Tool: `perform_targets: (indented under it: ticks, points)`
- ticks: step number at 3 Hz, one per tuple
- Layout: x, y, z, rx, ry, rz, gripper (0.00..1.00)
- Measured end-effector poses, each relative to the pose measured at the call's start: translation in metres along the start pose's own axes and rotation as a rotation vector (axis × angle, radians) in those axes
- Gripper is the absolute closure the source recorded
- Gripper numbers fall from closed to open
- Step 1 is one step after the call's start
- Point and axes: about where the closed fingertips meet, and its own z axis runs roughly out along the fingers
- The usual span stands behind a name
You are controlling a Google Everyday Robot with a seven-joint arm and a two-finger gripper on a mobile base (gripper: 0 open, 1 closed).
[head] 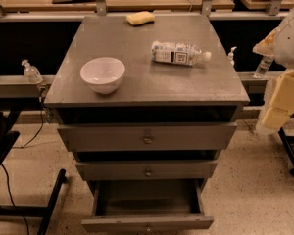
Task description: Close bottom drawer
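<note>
Seemingly, gripper (279,106) far right of open bottom drawer (147,223).

The gripper (278,112), just off the front right corner of the table (152,82), is 2 pale yellow blocky pieces below a rounded white arm shell (291,33).

The cabinet top (147,84) holds a white bowl (102,74) centre left, a lying bottle (179,53) upper right, a sponge (140,18) at top. The gripper (280,107) sits at the frame's right edge.
</note>
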Motion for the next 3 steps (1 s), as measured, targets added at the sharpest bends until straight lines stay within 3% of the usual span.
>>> perform_targets:
  ticks: [1,2,3]
  points:
    - [0.000,0.000,0.000,0.000,0.000,0.000,0.00]
    - [0.001,0.003,0.028,-0.009,-0.044,0.039,0.00]
    - [-0.004,0.041,0.095,-0.100,-0.183,0.124,0.00]
